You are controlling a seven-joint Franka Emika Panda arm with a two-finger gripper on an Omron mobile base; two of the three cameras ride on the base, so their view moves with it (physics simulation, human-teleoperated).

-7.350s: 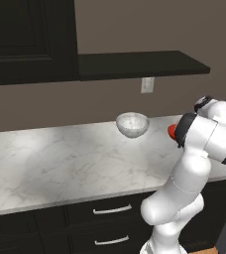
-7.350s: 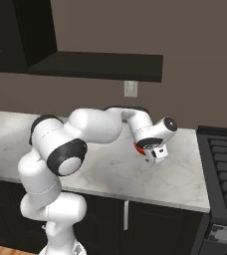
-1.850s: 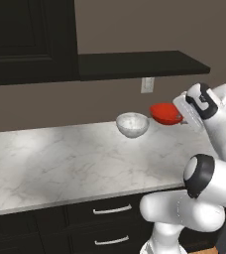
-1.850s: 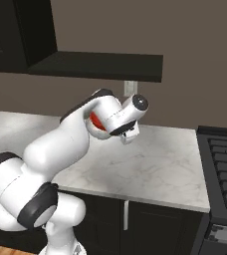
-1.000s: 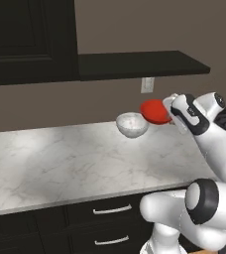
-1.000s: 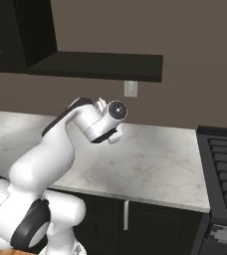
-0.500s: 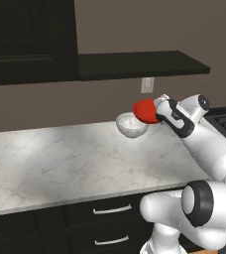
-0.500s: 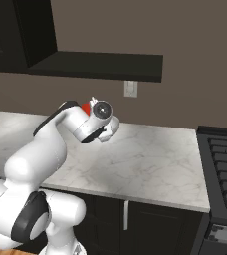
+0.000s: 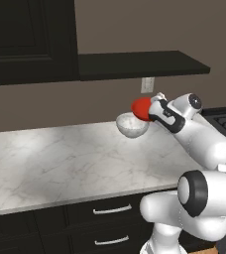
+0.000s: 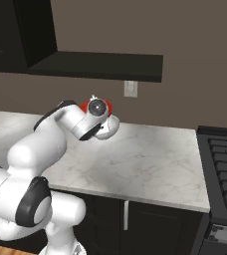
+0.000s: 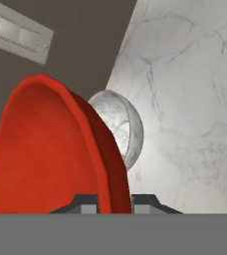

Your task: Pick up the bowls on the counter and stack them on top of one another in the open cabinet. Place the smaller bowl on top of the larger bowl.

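My gripper (image 9: 152,109) is shut on the rim of the smaller bowl (image 9: 141,107), bright red and tipped on edge. It hangs just above and right of the larger bowl (image 9: 132,126), white with grey speckles, upright on the counter (image 9: 60,158) near the wall. In the hand view the fingertips (image 11: 114,201) pinch the red rim (image 11: 105,164), and the speckled bowl (image 11: 124,127) shows just behind it. From the right base view the red bowl (image 10: 85,105) peeks out behind the hand, above the white bowl (image 10: 110,129). The open cabinet (image 9: 140,64) is a black shelf higher up.
A wall outlet (image 9: 147,84) sits between shelf and counter, right behind the bowls. A black stove (image 10: 225,169) borders the counter on the right. A black cabinet door (image 9: 21,39) hangs at upper left. Black drawers (image 9: 110,211) run under the worktop.
The arm has swung left with the red bowl, from the counter's right end to right beside the white bowl. The white bowl has stayed in place.
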